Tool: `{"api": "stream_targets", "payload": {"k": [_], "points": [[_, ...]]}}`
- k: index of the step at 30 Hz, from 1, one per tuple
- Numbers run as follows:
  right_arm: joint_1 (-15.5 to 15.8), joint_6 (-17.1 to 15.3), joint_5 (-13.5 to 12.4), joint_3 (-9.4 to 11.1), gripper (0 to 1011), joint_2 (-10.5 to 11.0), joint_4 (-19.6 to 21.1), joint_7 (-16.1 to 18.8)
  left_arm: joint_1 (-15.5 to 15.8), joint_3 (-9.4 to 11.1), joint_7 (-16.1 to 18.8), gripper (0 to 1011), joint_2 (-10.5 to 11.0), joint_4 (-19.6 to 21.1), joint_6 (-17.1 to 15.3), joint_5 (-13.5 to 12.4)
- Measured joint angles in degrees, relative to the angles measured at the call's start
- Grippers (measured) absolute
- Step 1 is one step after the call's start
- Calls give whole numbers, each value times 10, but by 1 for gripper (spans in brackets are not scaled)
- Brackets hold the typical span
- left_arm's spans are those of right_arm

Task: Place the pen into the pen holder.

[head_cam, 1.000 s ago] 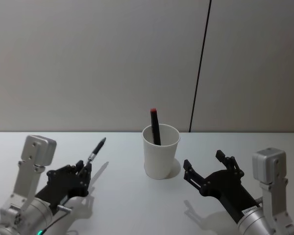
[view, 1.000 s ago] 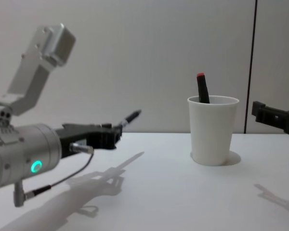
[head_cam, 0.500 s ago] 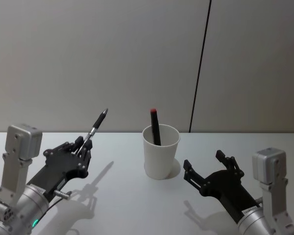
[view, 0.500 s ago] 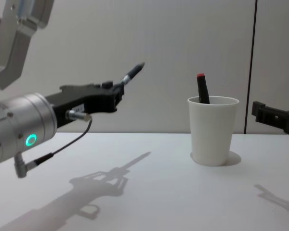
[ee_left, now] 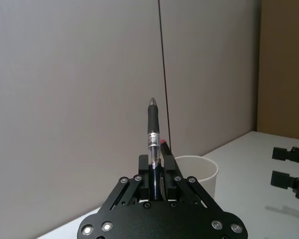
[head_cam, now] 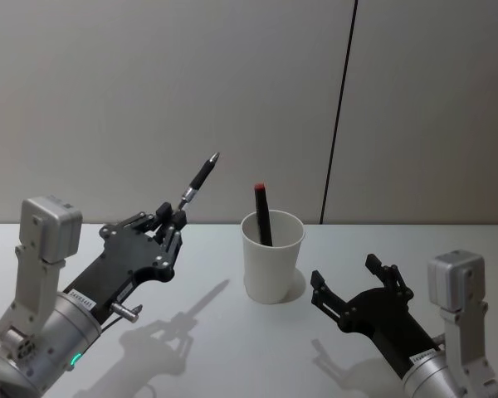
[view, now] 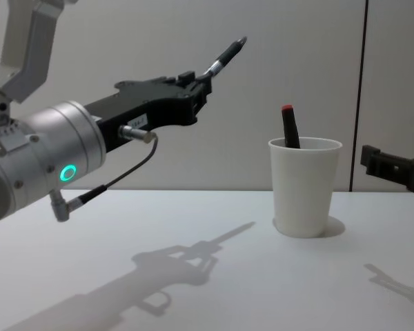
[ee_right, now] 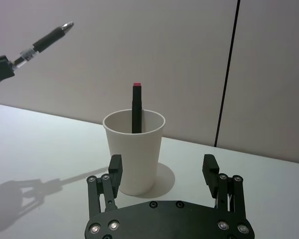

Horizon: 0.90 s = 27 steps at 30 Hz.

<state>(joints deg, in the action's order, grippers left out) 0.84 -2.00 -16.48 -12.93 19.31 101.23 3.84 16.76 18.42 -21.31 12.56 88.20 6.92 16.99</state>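
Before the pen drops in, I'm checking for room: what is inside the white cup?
A dark marker with a red tip stands in the cup, poking above the rim. The wall hides its lower end and the cup's floor.

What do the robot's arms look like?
Both are silver tubes ending in flat black jaws dotted with little screws, each carrying a grey boxy block. The left arm has a glowing green ring, a thin black cable and a white label; the right arm has a white label too.
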Motion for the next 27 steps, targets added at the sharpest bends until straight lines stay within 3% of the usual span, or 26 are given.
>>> {"api": "stream_targets", "payload": {"k": [7, 12, 20, 27], "points": [[0, -8, -11, 3, 1001, -3, 1, 7, 10, 6, -15, 180, -1, -8, 20, 3], [0, -18, -33, 9, 1001, -9, 3, 19, 13, 8, -21, 180, -2, -11, 27, 4], [-3, -35, -77, 16, 1001, -23, 6, 44, 17, 10, -27, 180, -2, -14, 35, 6], [-11, -56, -131, 19, 1001, -37, 9, 73, 19, 11, -30, 180, -2, -15, 39, 6]]}}
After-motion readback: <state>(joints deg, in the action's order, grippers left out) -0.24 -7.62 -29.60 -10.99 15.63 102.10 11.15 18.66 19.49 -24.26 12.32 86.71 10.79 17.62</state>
